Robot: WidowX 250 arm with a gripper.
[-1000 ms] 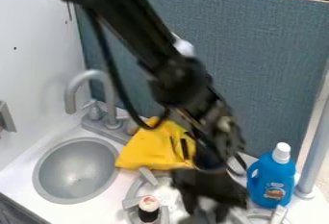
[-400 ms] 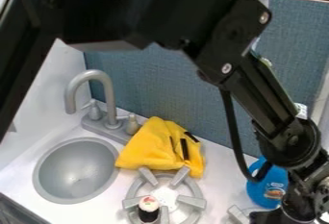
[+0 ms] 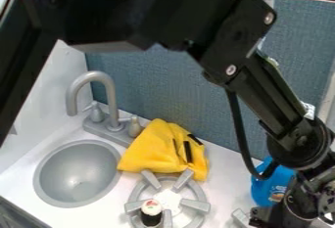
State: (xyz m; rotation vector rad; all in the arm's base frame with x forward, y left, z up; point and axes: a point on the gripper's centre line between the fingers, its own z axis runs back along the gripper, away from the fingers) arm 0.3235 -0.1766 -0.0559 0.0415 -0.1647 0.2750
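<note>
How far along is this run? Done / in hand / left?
Done: possibly the small black-and-white toy, seated on the burner, with the yellow cloth lying behind. In hand: can't tell; the arm ends low at right, partly covering the blue bottle. Left: can't confirm; maybe something around that bottle.

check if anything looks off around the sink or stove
Slightly: a yellow cloth lies bunched against the burner grate, an odd spot for fabric, and a toy sushi roll stands off-centre on that grate.
</note>
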